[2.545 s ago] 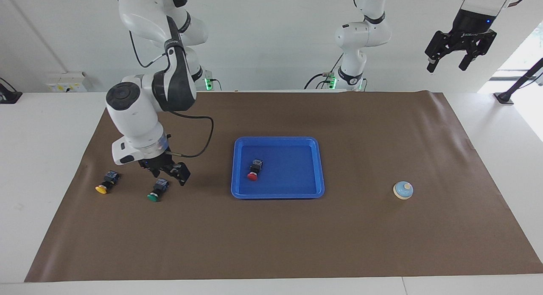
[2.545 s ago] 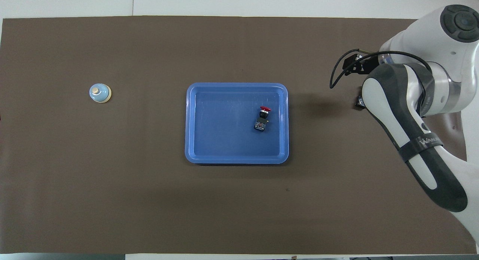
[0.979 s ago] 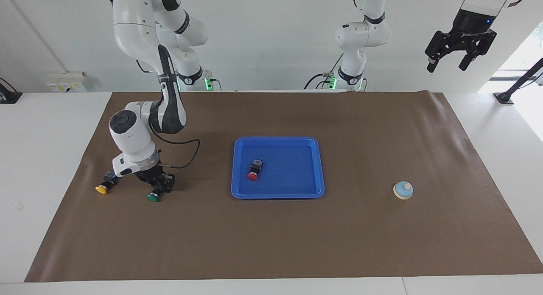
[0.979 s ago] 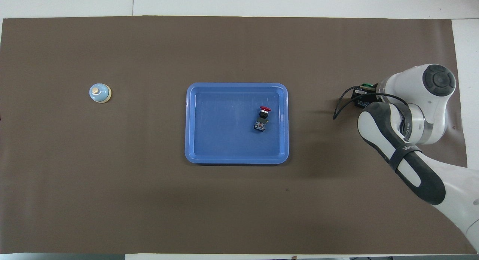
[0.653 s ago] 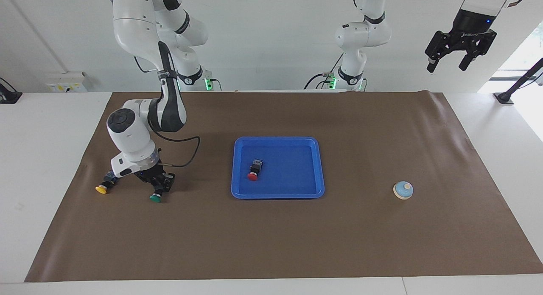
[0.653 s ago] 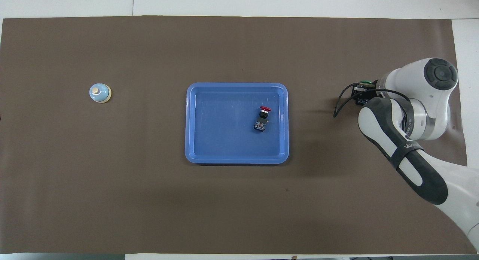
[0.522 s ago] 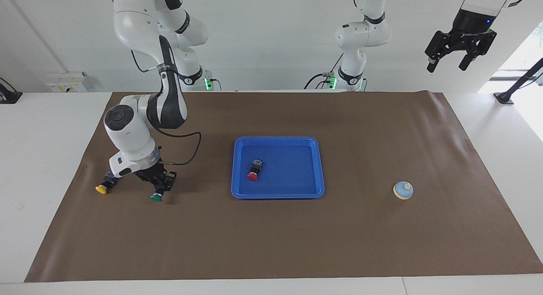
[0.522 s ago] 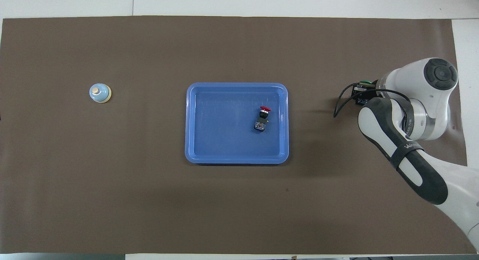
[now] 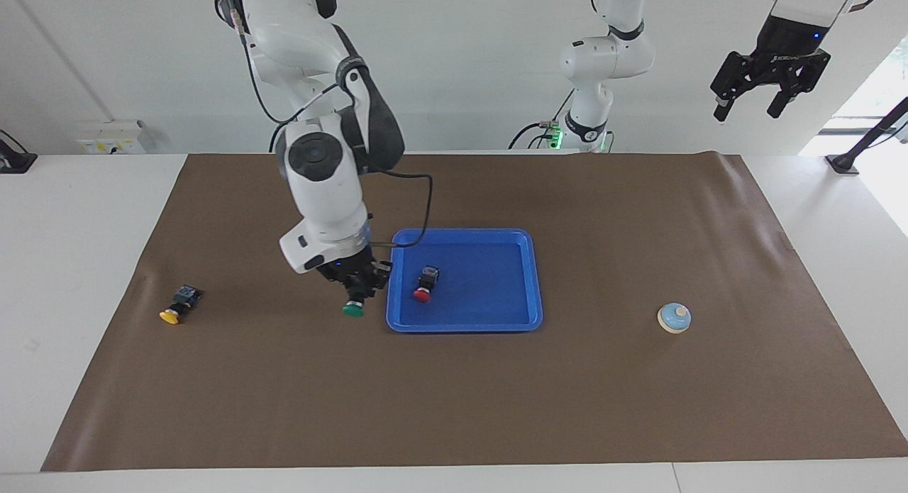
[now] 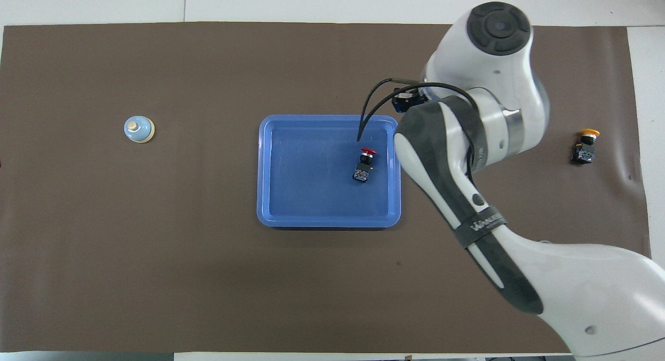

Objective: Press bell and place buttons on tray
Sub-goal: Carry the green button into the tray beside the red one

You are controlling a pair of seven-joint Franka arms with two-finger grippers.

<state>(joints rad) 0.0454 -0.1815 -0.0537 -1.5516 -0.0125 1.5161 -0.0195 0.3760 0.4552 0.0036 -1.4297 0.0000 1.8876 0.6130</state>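
Observation:
My right gripper [image 9: 356, 293] is shut on the green button [image 9: 352, 309], whose cap points down. It hangs over the mat, just beside the blue tray's [image 9: 464, 325] edge toward the right arm's end. In the overhead view the right arm's wrist hides both. The red button [image 9: 424, 288] [image 10: 365, 163] lies on its side in the tray [image 10: 264, 169]. The yellow button [image 9: 175, 309] [image 10: 585, 145] lies on the mat toward the right arm's end. The light-blue bell [image 9: 674, 317] [image 10: 138, 129] stands toward the left arm's end. My left gripper [image 9: 746, 113] waits open, high above the table.
A brown mat [image 9: 454, 408] covers most of the white table. A black cable [image 10: 371, 98] loops from the right wrist over the tray's corner. A black stand [image 9: 862, 149] sits off the mat at the left arm's end.
The right gripper closed on the green button on the mat, lifted it and carried it toward the tray. The yellow button now shows in the overhead view. The left arm has not moved.

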